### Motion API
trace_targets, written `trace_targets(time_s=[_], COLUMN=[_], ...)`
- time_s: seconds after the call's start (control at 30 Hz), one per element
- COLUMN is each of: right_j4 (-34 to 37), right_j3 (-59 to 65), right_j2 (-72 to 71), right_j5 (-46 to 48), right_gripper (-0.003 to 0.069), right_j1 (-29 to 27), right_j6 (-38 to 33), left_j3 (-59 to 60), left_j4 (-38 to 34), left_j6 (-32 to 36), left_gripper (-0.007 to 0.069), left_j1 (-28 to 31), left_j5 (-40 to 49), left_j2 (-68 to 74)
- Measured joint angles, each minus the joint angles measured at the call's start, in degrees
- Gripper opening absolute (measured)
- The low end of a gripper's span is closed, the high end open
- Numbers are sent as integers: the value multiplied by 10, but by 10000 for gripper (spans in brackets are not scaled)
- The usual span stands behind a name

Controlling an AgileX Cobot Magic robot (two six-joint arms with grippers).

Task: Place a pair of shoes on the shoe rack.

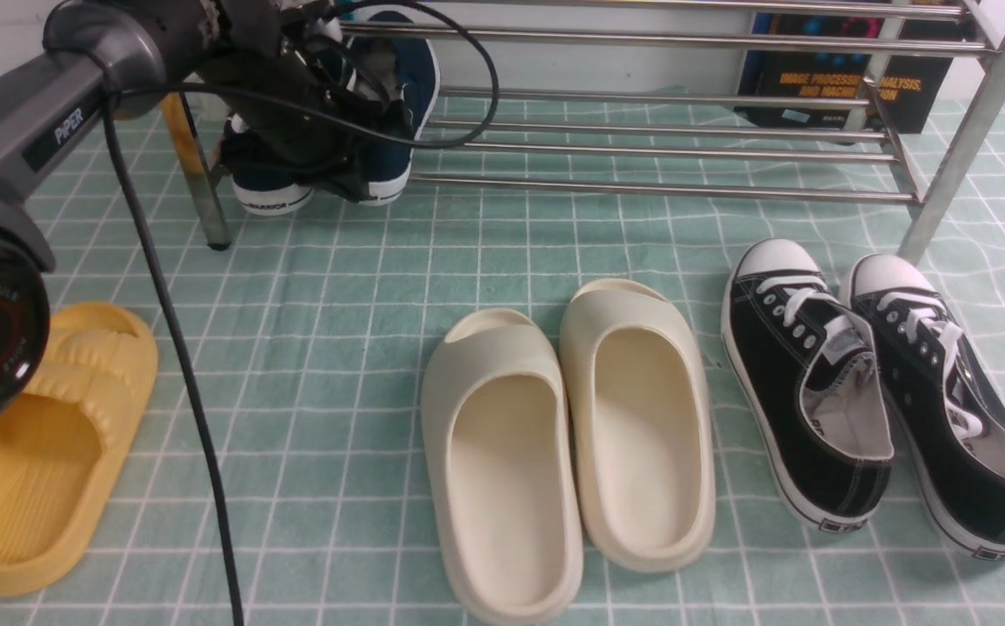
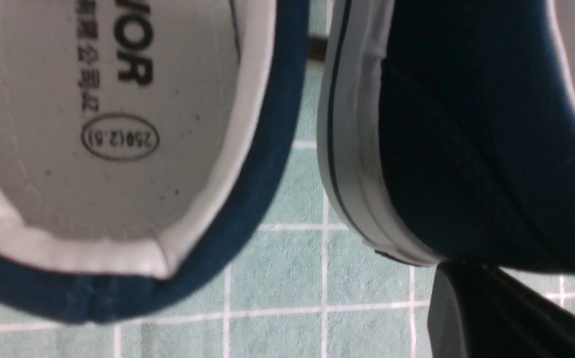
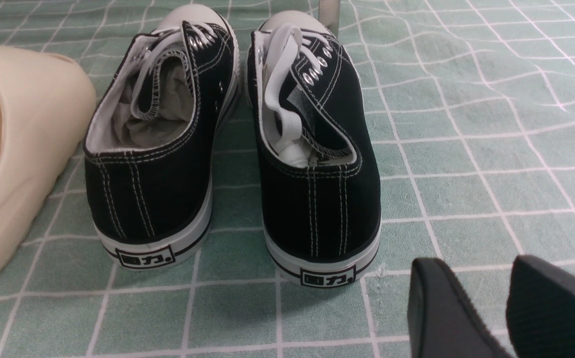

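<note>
Two navy slip-on shoes sit side by side at the left end of the chrome shoe rack, on its lower bars, heels toward me. The left shoe shows its grey insole in the left wrist view. The right shoe tilts up and shows its white sole. My left gripper is shut, its tip against the heel of the right shoe, with nothing seen between the fingers. My right gripper hovers open and empty over the cloth on the near side of the black sneakers; the front view does not show it.
Cream slides lie in the middle, black lace-up sneakers at the right by a rack leg, and yellow slides at the left. A dark book leans behind the rack. My left arm's cable hangs down to the cloth.
</note>
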Motion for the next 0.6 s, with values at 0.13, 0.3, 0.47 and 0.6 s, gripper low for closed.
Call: trace_targets(time_s=[0.13,0.3,0.47,0.6], right_j4=[0,0,0,0], right_j3=[0,0,0,0], right_j2=[0,0,0,0], right_j5=[0,0,0,0], right_gripper=[246,246,246,246], right_j1=[0,0,0,0], right_j6=[0,0,0,0], left_j3=[0,0,0,0], left_j4=[7,11,20,49], left_j6=[0,0,0,-1], left_gripper=[88,265,355,328], left_j1=[0,1,1,1], left_j5=[-1,45,107,152], left_j2=[-17,-45,-125,-211])
